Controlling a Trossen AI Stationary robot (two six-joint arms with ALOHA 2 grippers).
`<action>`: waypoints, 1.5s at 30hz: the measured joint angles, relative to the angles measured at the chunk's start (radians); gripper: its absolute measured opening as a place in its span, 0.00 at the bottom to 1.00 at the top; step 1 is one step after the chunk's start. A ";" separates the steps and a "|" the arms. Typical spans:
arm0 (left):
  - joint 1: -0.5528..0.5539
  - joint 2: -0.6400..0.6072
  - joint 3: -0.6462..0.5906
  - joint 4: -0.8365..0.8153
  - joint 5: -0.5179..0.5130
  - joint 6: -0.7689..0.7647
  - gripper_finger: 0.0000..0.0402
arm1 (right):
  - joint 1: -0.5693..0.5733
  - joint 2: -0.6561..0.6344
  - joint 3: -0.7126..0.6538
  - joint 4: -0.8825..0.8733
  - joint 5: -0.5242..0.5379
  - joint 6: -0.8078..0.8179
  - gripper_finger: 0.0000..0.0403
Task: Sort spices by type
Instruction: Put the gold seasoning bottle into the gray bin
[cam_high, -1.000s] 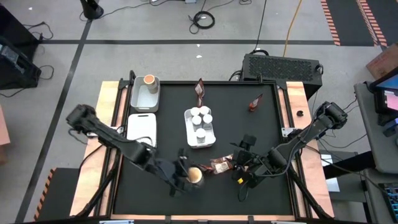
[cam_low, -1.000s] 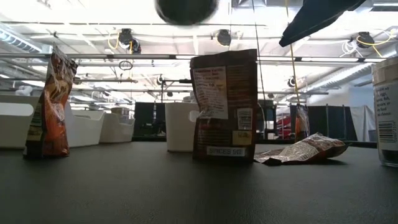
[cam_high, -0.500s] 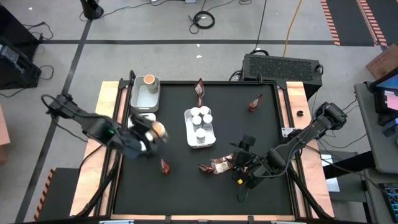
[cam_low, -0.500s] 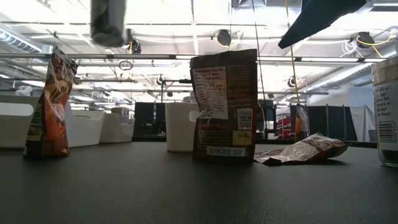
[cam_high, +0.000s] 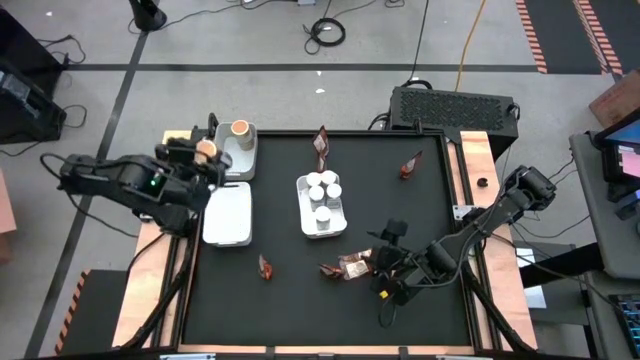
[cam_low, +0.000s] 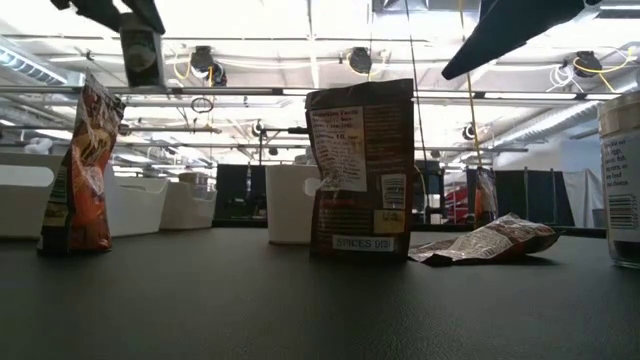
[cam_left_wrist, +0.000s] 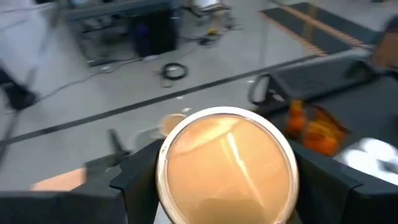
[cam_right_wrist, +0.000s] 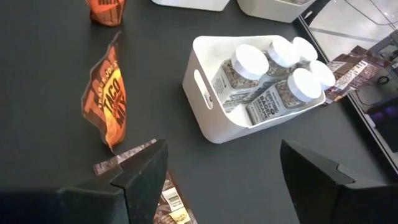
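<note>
My left gripper (cam_high: 203, 153) is shut on a round orange-topped tub (cam_left_wrist: 227, 165) above the table's far left edge, beside the far-left white tray (cam_high: 232, 160), which holds another such tub (cam_high: 240, 128). White-capped jars (cam_right_wrist: 267, 78) stand in the middle tray (cam_high: 320, 226). Reddish-brown packets show at the far side (cam_high: 321, 145), far right (cam_high: 410, 165), near left (cam_high: 265, 267) and near middle (cam_high: 350, 267). My right gripper (cam_high: 385, 275) stands open beside the near-middle packets, nothing between its fingers (cam_right_wrist: 140, 177). My left gripper pinches the tub by its round side wall (cam_left_wrist: 160, 177) between its two fingers (cam_left_wrist: 137, 183), one on each side. The orange lid faces back toward the wrist. The tub is lifted clear of the table and the trays.
An empty white tray (cam_high: 228, 214) lies below the left gripper on the near side. In the low view two packets stand upright (cam_low: 362, 170) (cam_low: 85, 170), one lies flat (cam_low: 490, 240), and a jar (cam_low: 622, 180) stands at the right. Bare black tabletop lies along the near edge.
My left gripper has carried the tub from the near middle of the table toward the left and far edges, rising and rolling its wrist as it went. The tub stays in the hold, clear of the table. A packet near where it stood now shows uncovered.
</note>
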 joint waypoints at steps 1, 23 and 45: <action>0.031 -0.008 0.000 -0.002 0.004 0.009 0.70 | 0.000 0.000 0.000 0.008 0.000 -0.010 0.66; 0.767 0.022 -0.230 0.586 0.468 0.730 0.70 | 0.001 0.000 0.000 0.157 0.000 -0.167 0.66; 1.030 0.176 -0.460 1.086 0.737 0.950 0.70 | -0.022 0.000 0.000 0.176 -0.007 -0.182 0.66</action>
